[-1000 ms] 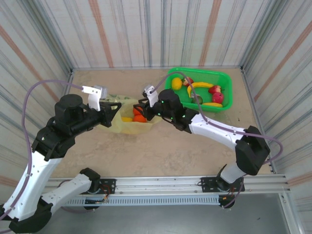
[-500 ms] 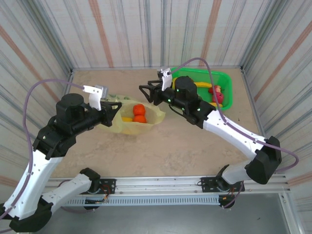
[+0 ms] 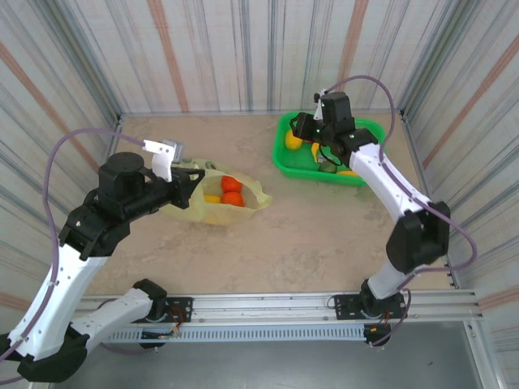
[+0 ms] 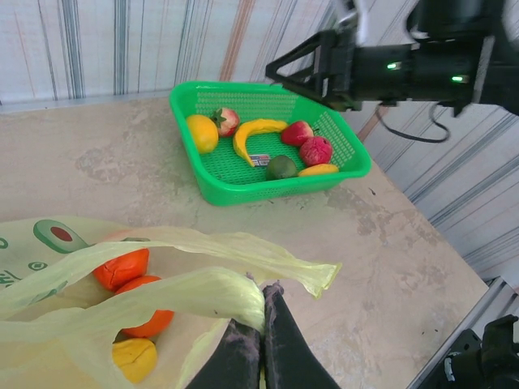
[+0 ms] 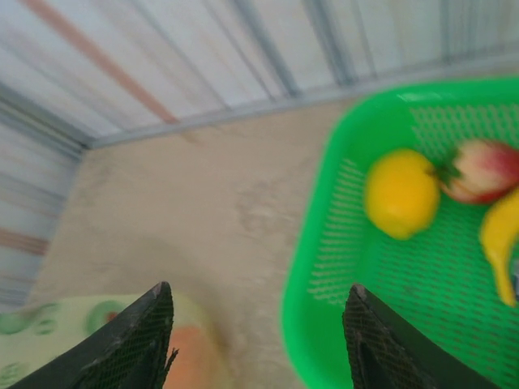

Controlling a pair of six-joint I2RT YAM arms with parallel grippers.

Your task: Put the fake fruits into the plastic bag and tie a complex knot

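Right wrist view blurred, plastic bag [image 5: 40,344] cropped, basket [image 5: 308,292] cut off

Green slotted basket [image 4: 268,190] on beige table [image 3: 324,235]

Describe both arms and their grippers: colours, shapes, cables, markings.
The left arm and right arm have white shells on the long links and black joint housings. A thin purple cable loops off each wrist. The left gripper and right gripper have black tapered fingers, the right's with a mesh-like texture. Small green lights glow on the right arm's black wrist.
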